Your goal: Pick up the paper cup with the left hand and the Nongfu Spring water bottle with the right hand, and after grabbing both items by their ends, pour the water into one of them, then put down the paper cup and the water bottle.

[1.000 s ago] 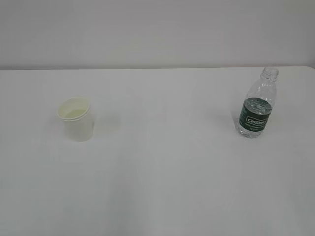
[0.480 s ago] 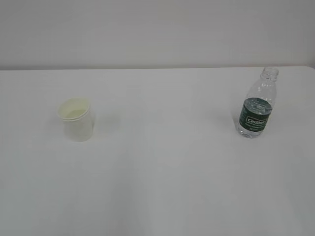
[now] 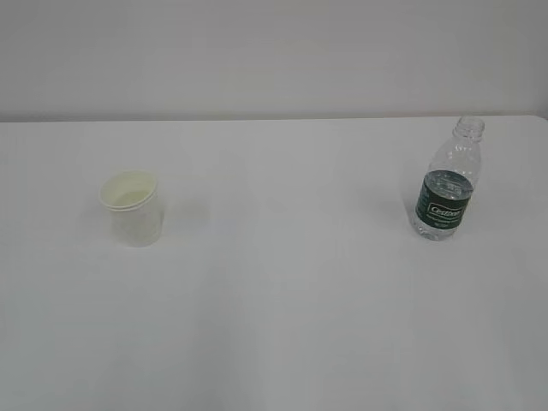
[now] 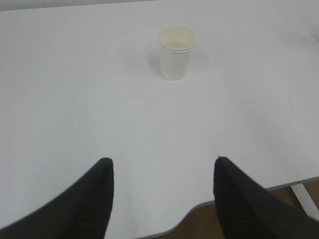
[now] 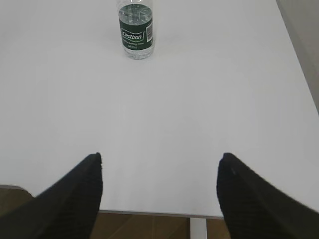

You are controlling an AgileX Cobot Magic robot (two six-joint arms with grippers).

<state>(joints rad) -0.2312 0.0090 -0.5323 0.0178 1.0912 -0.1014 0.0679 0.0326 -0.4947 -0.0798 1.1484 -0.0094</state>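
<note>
**Both hands open, cup and bottle standing apart**

Exterior view: the small white tapered paper cup (image 3: pixel 132 208) stands upright on the white worktop (image 3: pixel 282 291), well apart from the small clear capless plastic bottle with a dark green label (image 3: pixel 447 181); neither hand shows. Left wrist view: the black left hand (image 4: pixel 163 172) is open and empty; the cup stands well ahead of it. Right wrist view: the black right hand (image 5: pixel 161 167) is open and empty; the bottle stands upright well ahead, slightly left.

1. A plain white desk (image 3: pixel 282 325) fills most of the exterior view.
2. A pale wall (image 3: pixel 274 51) runs behind it at 12 o'clock.
3. Brown floor (image 5: pixel 144 226) shows past the desk's near edge at 6 o'clock in the right wrist view.
</note>
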